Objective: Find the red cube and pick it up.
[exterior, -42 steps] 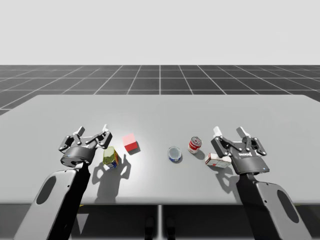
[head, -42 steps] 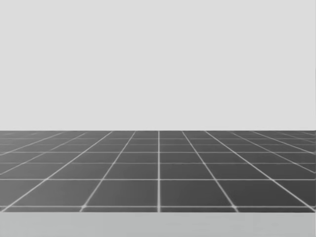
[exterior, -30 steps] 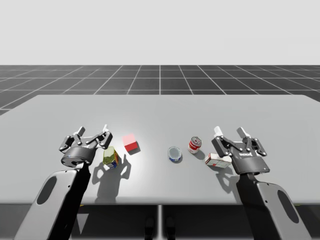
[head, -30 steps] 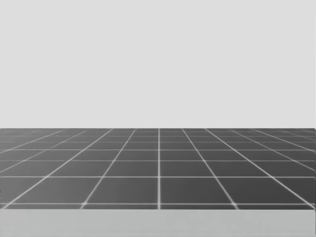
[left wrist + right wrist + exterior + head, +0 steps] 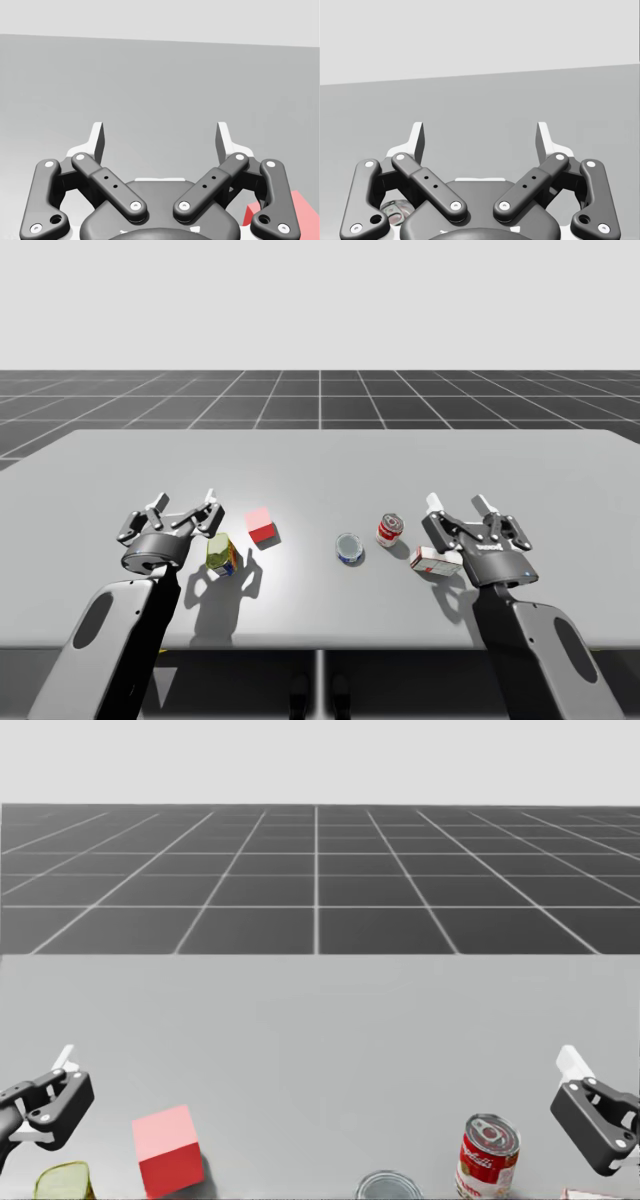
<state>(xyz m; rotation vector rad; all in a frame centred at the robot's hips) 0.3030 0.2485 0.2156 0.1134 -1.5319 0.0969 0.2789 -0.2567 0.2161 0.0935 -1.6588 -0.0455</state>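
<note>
The head had tipped down, bringing the worktop (image 5: 320, 455) into its view and the cube (image 5: 165, 1150) with it: found, resting near the left pincer (image 5: 183, 502), at its three o'clock. That and the right pincer (image 5: 459, 503) stood apart, empty, unmoved. The head view's edge cut off the yellow box (image 5: 62, 1182) and low can (image 5: 388, 1186).

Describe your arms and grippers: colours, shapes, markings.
The left arm and right arm are black shells, each with a grey oval inset on the forearm. The left gripper and right gripper match: a round dark base, black linkage bars with pale rivets, and white fingertips.
</note>
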